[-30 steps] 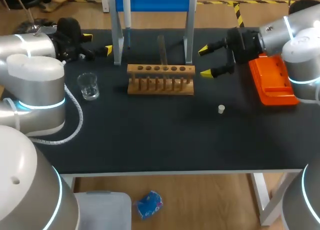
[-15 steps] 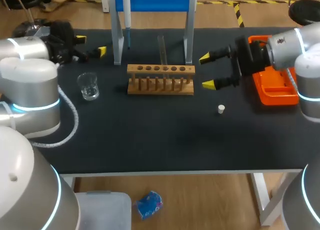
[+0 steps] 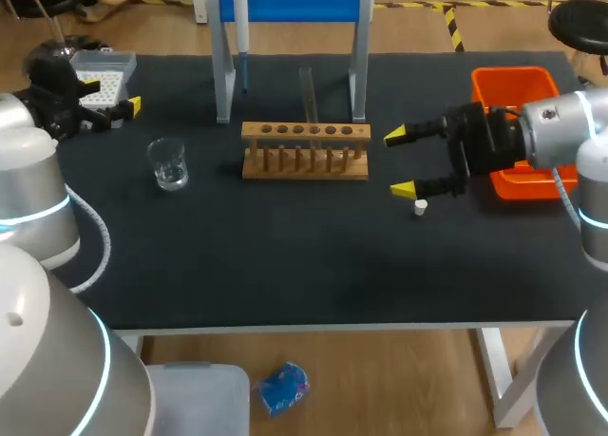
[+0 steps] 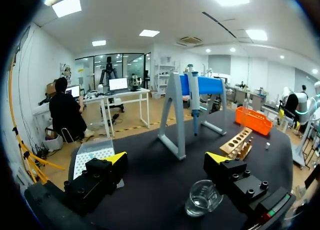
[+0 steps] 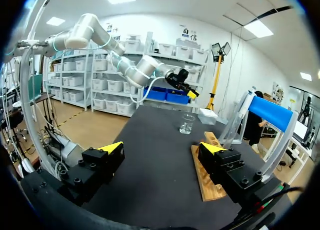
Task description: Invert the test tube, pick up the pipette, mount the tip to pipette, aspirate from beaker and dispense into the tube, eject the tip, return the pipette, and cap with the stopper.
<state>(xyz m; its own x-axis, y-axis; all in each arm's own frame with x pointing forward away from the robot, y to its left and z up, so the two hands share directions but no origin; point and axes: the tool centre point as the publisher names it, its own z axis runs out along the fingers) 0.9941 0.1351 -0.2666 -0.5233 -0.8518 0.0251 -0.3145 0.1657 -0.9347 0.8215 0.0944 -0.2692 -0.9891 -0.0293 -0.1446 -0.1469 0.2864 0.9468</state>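
A clear test tube (image 3: 307, 94) stands in the wooden rack (image 3: 304, 149) at mid-table. The pipette (image 3: 240, 28) hangs on the blue-topped stand (image 3: 290, 1). A glass beaker (image 3: 169, 163) sits left of the rack, and a small white stopper (image 3: 420, 206) lies to the rack's right. My left gripper (image 3: 112, 94) is open beside the tip box (image 3: 100, 70) at the far left; its own view shows the beaker (image 4: 202, 197) by one finger and the pipette (image 4: 194, 107) ahead. My right gripper (image 3: 399, 161) is open just right of the rack, well above the table, holding nothing (image 5: 161, 148).
An orange bin (image 3: 518, 123) sits at the right edge behind my right wrist. The stand's grey legs (image 3: 221, 75) rise behind the rack. In the right wrist view the rack (image 5: 210, 175) lies by one finger and the beaker (image 5: 187, 124) farther ahead.
My left gripper has drawn back leftward from the stand to the tip box. My right gripper has moved toward the table's front, still well above the table. Both stayed open.
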